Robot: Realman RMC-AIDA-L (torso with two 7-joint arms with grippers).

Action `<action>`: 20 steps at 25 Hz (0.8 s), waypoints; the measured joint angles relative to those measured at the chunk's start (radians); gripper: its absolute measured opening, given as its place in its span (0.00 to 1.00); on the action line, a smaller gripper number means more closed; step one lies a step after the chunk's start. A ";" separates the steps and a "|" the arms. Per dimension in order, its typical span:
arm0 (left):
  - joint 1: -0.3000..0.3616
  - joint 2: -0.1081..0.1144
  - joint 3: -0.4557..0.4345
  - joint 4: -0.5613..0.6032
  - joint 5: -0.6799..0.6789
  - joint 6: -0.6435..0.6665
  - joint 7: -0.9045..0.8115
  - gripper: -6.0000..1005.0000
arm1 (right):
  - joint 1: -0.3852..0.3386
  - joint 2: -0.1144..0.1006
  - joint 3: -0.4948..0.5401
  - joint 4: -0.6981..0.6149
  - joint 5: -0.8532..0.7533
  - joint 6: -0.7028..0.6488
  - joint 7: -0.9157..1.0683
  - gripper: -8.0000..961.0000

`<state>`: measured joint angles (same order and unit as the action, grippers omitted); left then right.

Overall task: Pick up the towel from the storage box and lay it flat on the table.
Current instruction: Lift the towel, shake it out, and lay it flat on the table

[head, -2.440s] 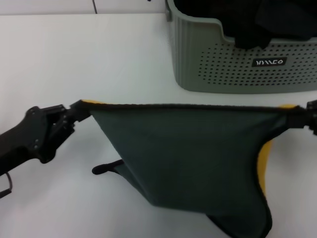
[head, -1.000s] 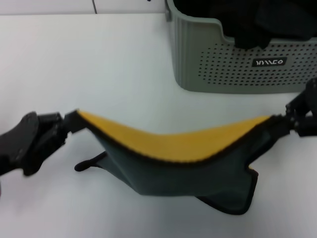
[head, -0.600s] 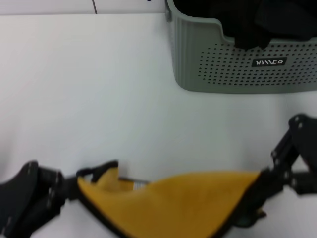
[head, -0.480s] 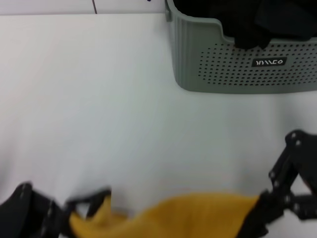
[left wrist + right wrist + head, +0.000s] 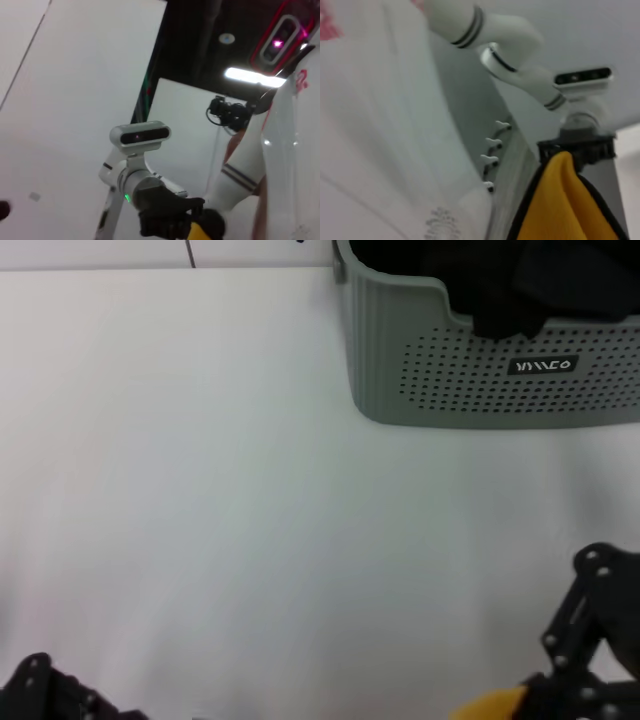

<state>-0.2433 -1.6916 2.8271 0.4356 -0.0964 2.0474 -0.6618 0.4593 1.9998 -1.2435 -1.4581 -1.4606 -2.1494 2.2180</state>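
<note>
Only a yellow scrap of the towel [image 5: 492, 704] shows at the bottom edge of the head view; the rest lies below the frame. My right gripper [image 5: 548, 695] is at the bottom right, shut on that corner. It appears far off in the left wrist view as the right gripper [image 5: 192, 227], with a yellow bit in it. My left gripper [image 5: 45, 695] barely shows at the bottom left. In the right wrist view the left gripper [image 5: 571, 151] clamps a corner of the towel [image 5: 560, 205], yellow side showing with black edging. The storage box [image 5: 480, 390] stands at the far right on the table [image 5: 200, 460].
Plain black fabric [image 5: 510, 285] lies heaped inside the storage box and hangs over its front rim. The table's far edge runs along the top of the head view.
Both grippers pulled the stretched towel toward the table's near edge. It turned from green side to yellow side up and has slid almost wholly out of the head view.
</note>
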 joint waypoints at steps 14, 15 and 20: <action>-0.207 -0.294 -0.076 -0.628 -0.093 -0.027 -0.278 0.06 | 0.150 -0.012 0.065 0.567 -0.394 0.191 -0.168 0.03; -0.224 -0.302 -0.076 -0.648 -0.117 -0.042 -0.294 0.06 | 0.164 -0.015 0.072 0.585 -0.425 0.215 -0.166 0.03; -0.268 -0.320 -0.073 -0.686 -0.235 -0.175 -0.370 0.06 | 0.213 -0.026 0.077 0.645 -0.547 0.308 -0.143 0.03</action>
<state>-0.5112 -2.0115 2.7536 -0.2508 -0.3310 1.8720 -1.0319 0.6724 1.9741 -1.1668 -0.8128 -2.0075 -1.8418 2.0749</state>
